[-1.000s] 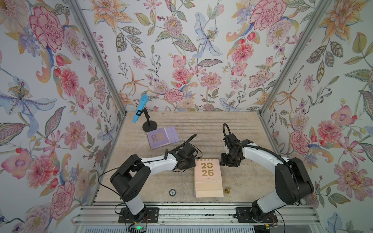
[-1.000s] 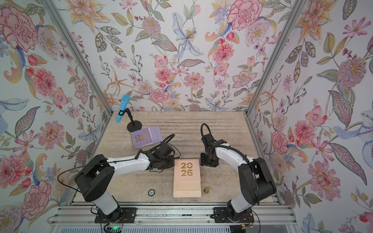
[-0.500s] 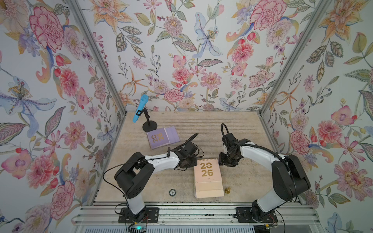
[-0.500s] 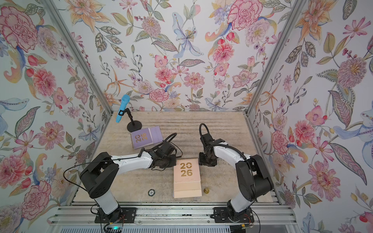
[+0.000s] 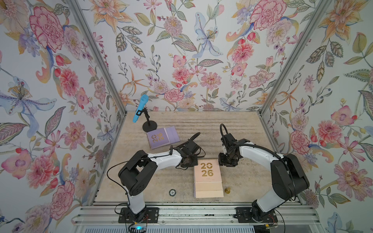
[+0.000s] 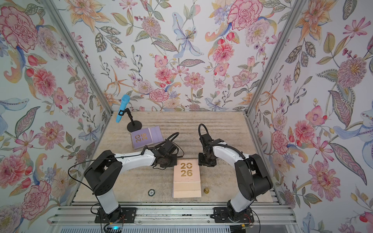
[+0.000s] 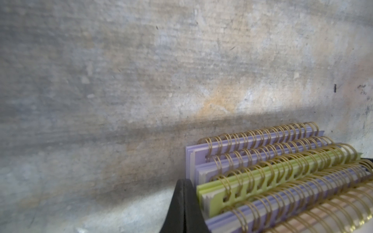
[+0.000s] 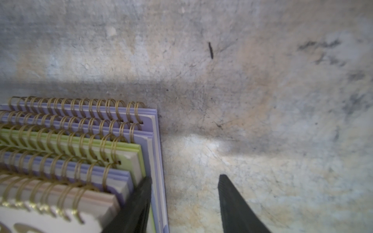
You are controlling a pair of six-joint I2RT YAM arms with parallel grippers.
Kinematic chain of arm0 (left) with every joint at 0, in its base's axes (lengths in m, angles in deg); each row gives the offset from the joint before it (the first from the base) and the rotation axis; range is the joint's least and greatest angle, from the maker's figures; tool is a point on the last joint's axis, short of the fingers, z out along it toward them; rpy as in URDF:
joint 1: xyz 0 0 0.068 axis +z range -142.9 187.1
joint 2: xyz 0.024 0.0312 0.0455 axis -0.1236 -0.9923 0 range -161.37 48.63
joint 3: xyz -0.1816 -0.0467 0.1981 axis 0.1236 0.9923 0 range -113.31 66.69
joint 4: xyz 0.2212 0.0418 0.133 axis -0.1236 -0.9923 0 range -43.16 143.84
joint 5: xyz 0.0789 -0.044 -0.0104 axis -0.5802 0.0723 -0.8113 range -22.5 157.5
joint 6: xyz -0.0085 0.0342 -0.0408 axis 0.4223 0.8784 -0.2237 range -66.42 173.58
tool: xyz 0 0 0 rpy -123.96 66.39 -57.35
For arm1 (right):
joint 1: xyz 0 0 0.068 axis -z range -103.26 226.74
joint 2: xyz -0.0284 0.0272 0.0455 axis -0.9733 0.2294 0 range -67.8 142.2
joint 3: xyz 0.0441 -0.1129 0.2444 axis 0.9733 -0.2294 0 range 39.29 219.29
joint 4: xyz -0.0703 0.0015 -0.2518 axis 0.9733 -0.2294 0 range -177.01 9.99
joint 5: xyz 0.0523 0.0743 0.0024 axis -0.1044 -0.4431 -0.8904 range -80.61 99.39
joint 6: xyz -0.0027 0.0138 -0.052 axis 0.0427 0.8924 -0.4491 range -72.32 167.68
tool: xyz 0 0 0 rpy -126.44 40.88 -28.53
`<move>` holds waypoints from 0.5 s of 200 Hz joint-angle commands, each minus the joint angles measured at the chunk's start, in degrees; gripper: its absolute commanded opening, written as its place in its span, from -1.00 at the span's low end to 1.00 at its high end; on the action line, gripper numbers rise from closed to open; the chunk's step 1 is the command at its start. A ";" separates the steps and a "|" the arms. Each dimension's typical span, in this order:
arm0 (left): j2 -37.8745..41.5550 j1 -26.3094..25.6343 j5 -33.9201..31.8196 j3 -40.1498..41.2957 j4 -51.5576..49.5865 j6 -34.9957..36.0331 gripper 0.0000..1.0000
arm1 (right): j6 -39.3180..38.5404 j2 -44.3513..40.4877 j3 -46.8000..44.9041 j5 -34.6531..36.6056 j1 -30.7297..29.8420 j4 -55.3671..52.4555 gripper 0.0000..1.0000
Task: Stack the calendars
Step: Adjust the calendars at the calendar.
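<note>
Your left end effector (image 5: 188, 161) is clenched with nothing in it. In the left wrist view its closed tip (image 7: 182, 182) sits just beside the spiral-bound corner of the stack (image 7: 282, 177). Your right end effector (image 5: 227, 161) is released, jaws parted and nothing between them. In the right wrist view one of its fingers (image 8: 139, 197) lies against the stack's side edge near the gold spirals, and the other is over bare bench (image 8: 262, 121).

The stack lies flat between your two end effectors, its spiral end level with both. The peach calendar (image 5: 206, 173) is on top, with lilac and yellow-green calendars (image 7: 252, 181) beneath it. One lilac calendar (image 5: 162, 139) lies alone on the bench, well apart and beyond the left end effector toward the back wall, just beside the base of a blue microphone's (image 5: 140, 109) stand.
</note>
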 commanded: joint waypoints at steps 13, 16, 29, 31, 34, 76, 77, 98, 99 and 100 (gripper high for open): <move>3.45 2.39 -1.53 -0.80 -3.97 2.32 -0.94 | 0.38 -4.16 -0.23 0.47 3.58 -0.22 0.05; 3.98 2.81 -1.62 -0.72 -4.32 2.57 -0.93 | 0.22 -4.58 -0.23 0.50 3.94 -0.35 0.05; 6.08 4.81 -1.98 -0.48 -5.73 3.71 -0.92 | -0.11 -5.91 0.09 0.44 5.07 -0.52 0.06; 6.47 5.13 -2.03 -0.49 -5.96 3.88 -0.92 | -0.13 -6.09 0.22 0.46 5.27 -0.60 0.07; 6.89 5.74 -2.15 -0.49 -6.36 4.15 -0.91 | -0.07 -6.26 0.35 0.39 5.42 -0.64 0.07; 14.62 16.70 -1.61 2.03 -7.66 7.65 -0.74 | -0.14 -5.32 5.81 -3.57 6.14 -0.54 0.11; 14.97 16.99 -1.58 2.13 -7.64 7.74 -0.72 | -0.14 -5.22 5.99 -3.69 6.15 -0.49 0.11; 18.98 24.18 0.29 6.03 -4.52 8.69 -0.28 | -0.05 -2.70 9.96 -5.39 6.11 -0.51 0.11; 19.16 24.51 0.47 6.29 -4.27 8.75 -0.26 | -0.05 -2.59 10.13 -5.48 6.14 -0.52 0.12; 19.34 24.85 0.64 6.55 -3.97 8.82 -0.24 | -0.05 -2.54 10.22 -5.57 6.15 -0.49 0.12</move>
